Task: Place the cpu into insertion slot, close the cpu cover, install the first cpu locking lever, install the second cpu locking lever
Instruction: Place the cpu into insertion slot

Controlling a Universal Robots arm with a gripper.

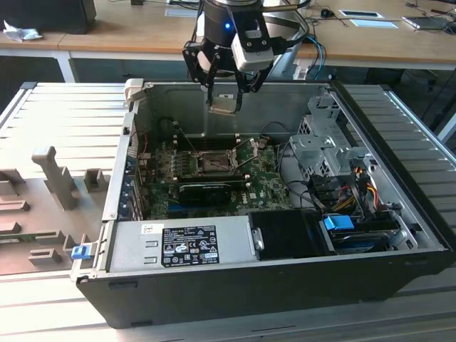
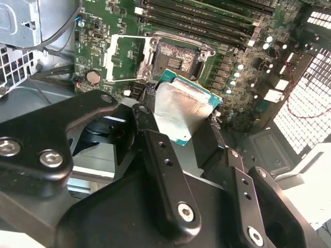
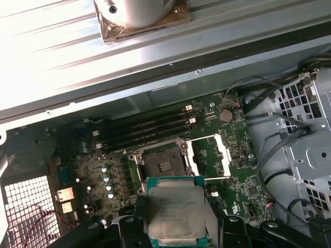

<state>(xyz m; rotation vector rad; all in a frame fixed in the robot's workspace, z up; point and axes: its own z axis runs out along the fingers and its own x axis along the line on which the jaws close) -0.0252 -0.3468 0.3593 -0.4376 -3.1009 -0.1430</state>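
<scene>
The first step, placing the chip, is judged to be in hand, and none of the later steps has been done. The cpu [image 3: 176, 212] is gripped by its opposite edges in the gripper [image 3: 176, 223], with its dull metal top turned towards both wrist cameras. In the exterior view the gripper [image 1: 226, 96] is seen high over the open computer case [image 1: 285, 285], about level with the top edge of its far wall, and the cpu [image 1: 224, 104] hangs beneath it, well apart from the green board [image 1: 263, 178] below. The insertion slot [image 1: 214, 162] lies lower down on that board and about straight below the chip, so the chip is already roughly over it. In the first wrist view the insertion slot [image 3: 161, 164] is seen bare, its pin field exposed, and the cpu cover [image 3: 209, 155] is swung open just beside it; the same is shown in the second wrist view, with the cpu [image 2: 181, 111] in front of the slot [image 2: 176, 57] and the cover [image 2: 126, 57] folded back to one side. By judgement, the placement calls for the chip to be held over the socket, squared with its silver rim, kept flat and let down gently, since the pins could be bent by a skewed or forceful landing.
</scene>
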